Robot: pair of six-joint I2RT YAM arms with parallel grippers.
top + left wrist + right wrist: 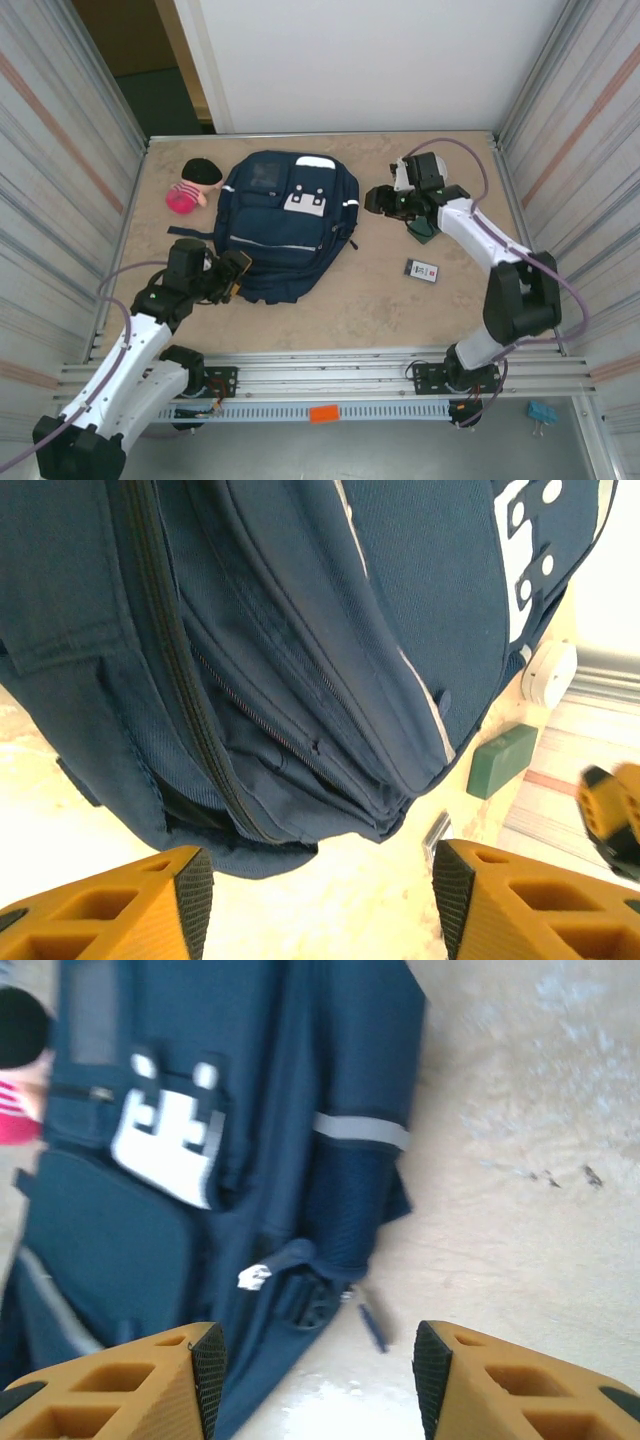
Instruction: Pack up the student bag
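The student bag lies flat on the desk between the two arms. The left jaws stand wide and empty at the bag's near left corner; in the left wrist view, zippered navy folds fill the space just ahead of the orange fingers, and the bag's edges are cut off. The right jaws are also wide and hold nothing, just off the bag's right side, where a strap buckle shows through blur. A pink doll with black hair sits beyond the left jaws, beside the bag. A dark green block is partly hidden under the right arm. A small card lies nearby, its print too small to read.
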